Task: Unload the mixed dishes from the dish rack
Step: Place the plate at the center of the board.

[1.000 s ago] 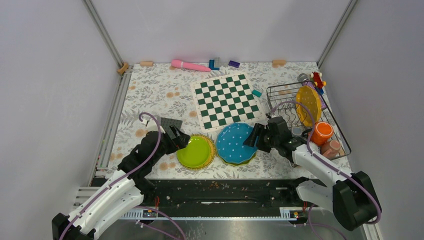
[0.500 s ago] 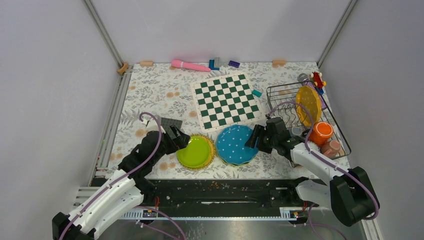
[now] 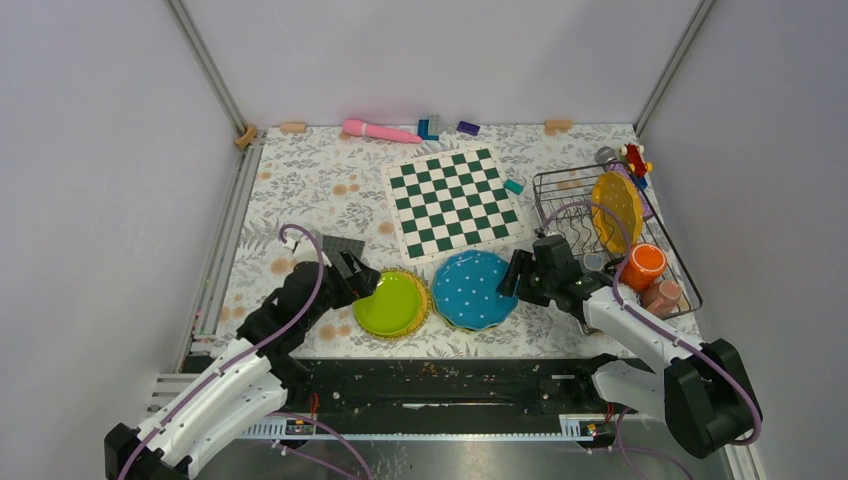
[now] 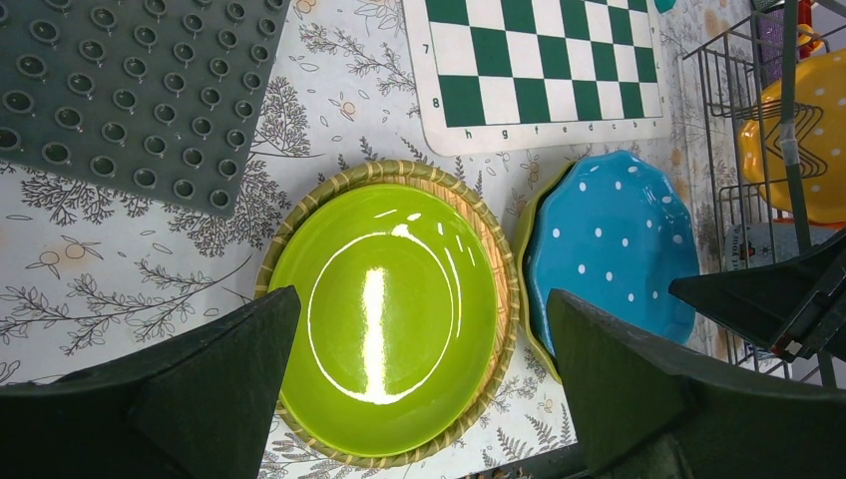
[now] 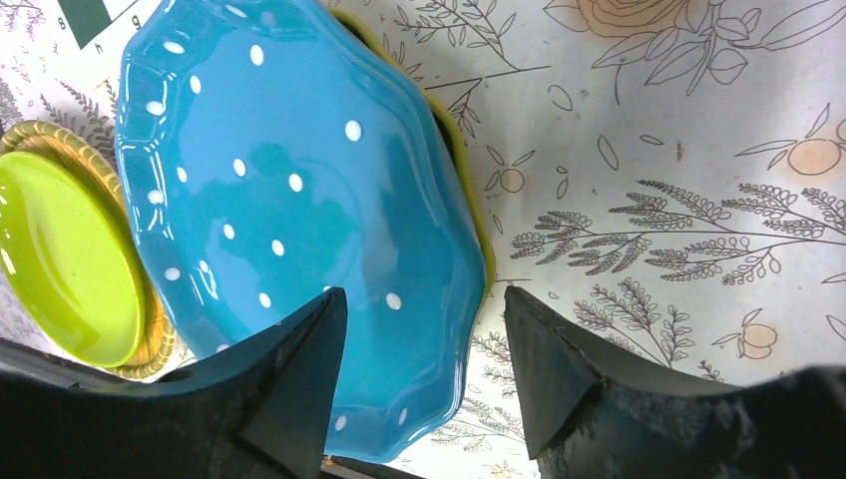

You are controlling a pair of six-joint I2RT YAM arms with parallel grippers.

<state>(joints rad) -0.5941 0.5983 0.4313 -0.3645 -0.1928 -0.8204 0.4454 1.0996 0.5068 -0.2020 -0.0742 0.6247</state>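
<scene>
The left hand (image 4: 421,299) was spread over the green plate (image 4: 384,249), and the right hand (image 5: 421,304) was spread over the blue plate (image 5: 279,200).

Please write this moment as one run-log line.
left tool open above lime-green plate | right tool open above teal plate | dish rack holds yellow plate, orange cup

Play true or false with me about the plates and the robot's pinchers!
1. The teal plate lies flat outside the dish rack. True.
2. The right gripper is squeezing the teal plate. False: its fingers are open over the plate's edge and hold nothing.
3. A yellow plate stands upright in the dish rack. True.
4. The lime-green plate sits on the chessboard. False: it lies off the board, beside the teal plate.
</scene>
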